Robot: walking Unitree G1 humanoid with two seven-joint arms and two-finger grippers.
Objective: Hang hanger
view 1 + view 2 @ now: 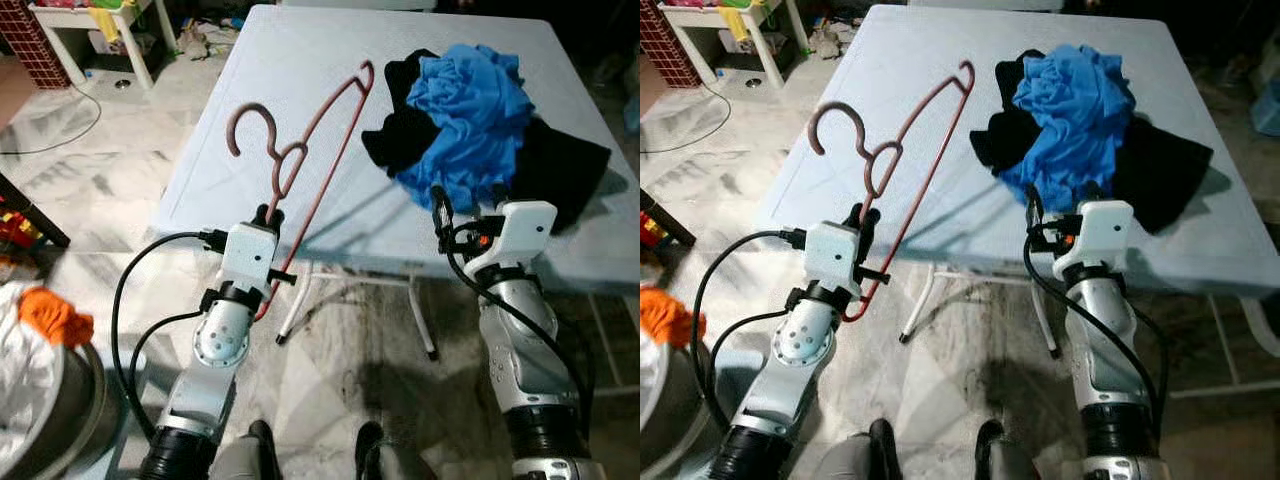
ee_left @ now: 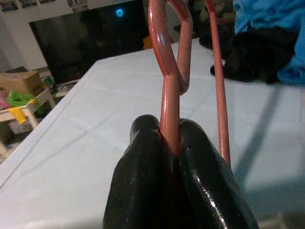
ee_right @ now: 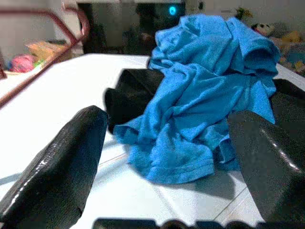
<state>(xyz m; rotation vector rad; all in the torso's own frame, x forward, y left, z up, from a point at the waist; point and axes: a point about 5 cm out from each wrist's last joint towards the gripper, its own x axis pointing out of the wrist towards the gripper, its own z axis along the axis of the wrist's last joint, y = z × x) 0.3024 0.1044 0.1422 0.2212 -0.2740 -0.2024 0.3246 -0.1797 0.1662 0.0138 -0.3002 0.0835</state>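
One thin red wire hanger (image 1: pixel 310 160) stands clamped in the left hand (image 1: pixel 268 215) above the bench (image 1: pixel 290 60), right hand (image 3: pixel 167 143) spread apart.

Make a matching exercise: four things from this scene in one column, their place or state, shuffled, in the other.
1. hanger
2. blue garment
3. right gripper
4. orange cloth

A. open, facing the clothes pile
B. on top of black clothes on the table
C. clamped in the left gripper
D. in the basket at the robot's left

Pairs: 1-C, 2-B, 3-A, 4-D
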